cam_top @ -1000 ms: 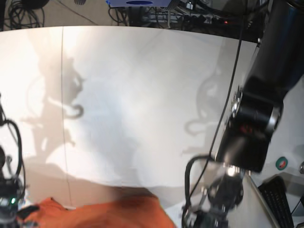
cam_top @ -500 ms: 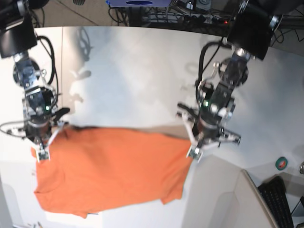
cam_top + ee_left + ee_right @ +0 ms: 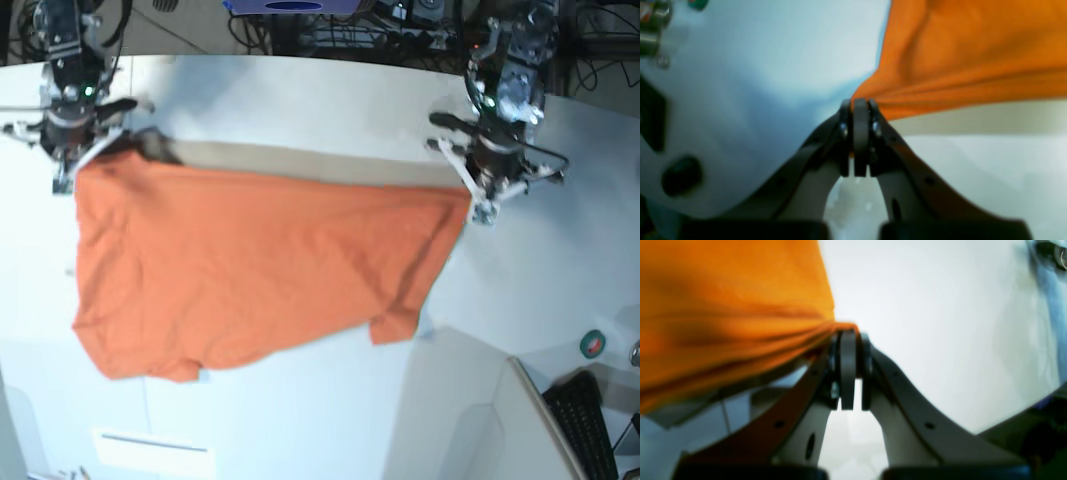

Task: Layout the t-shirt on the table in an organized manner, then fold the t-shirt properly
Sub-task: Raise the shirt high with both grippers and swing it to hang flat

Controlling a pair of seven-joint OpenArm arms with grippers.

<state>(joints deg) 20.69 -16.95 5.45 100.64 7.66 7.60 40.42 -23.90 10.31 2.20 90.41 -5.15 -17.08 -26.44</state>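
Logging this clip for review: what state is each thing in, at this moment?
t-shirt: spread wide, held by its two far corners, top edge pulled taut between the grippers.
left gripper: shut on a t-shirt corner.
right gripper: shut on the other corner.
table: partly covered by the shirt.

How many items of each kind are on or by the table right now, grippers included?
Orange t-shirt: 1
Grippers shut on the t-shirt's corners: 2, left gripper and right gripper
Off-white table: 1
Roll of tape, at the right edge: 1
Black keyboard, bottom right: 1
Total: 6
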